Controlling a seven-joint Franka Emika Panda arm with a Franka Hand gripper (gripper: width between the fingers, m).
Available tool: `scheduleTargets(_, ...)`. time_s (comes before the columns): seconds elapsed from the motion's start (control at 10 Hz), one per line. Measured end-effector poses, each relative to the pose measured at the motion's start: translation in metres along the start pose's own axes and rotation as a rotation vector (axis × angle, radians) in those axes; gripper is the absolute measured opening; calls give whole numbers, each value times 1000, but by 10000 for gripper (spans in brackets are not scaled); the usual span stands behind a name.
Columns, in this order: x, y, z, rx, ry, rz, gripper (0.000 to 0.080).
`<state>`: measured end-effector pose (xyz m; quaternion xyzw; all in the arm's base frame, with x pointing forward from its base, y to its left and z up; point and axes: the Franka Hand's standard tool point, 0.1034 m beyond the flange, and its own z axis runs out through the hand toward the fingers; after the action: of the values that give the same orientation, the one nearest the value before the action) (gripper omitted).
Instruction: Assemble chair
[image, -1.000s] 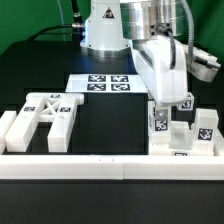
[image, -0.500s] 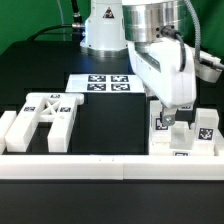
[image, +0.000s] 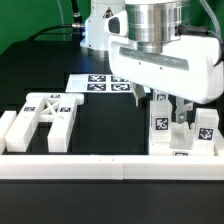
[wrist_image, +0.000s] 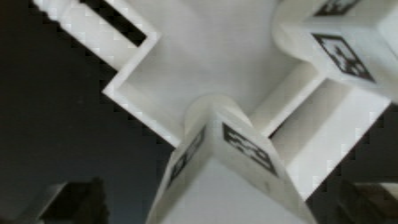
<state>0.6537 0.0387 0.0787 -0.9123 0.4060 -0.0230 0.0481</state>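
chair parts lie partly joined in the exterior view: x-braced frame at 9 o'clock on the table, pegged legs clustered in the seat at 3 o'clock by the border rail. gripper hangs over the legs, jaws spread wide, holding nothing. wrist view shows a tagged leg between the fingers, apparently untouched. step looks like screwing a leg into the seat; next move calls for closing on the leg again and turning it.

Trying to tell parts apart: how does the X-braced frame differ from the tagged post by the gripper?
The X-braced frame lies flat, wide, with open gaps; the tagged post stands upright, narrow and solid. The frame sits apart from the gripper; the post is close below it. Both are white and tagged.
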Motion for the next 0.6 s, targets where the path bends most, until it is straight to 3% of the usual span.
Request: scheduleTargets(0.6, -3, -3, -3, -38, 21, -522, 648)
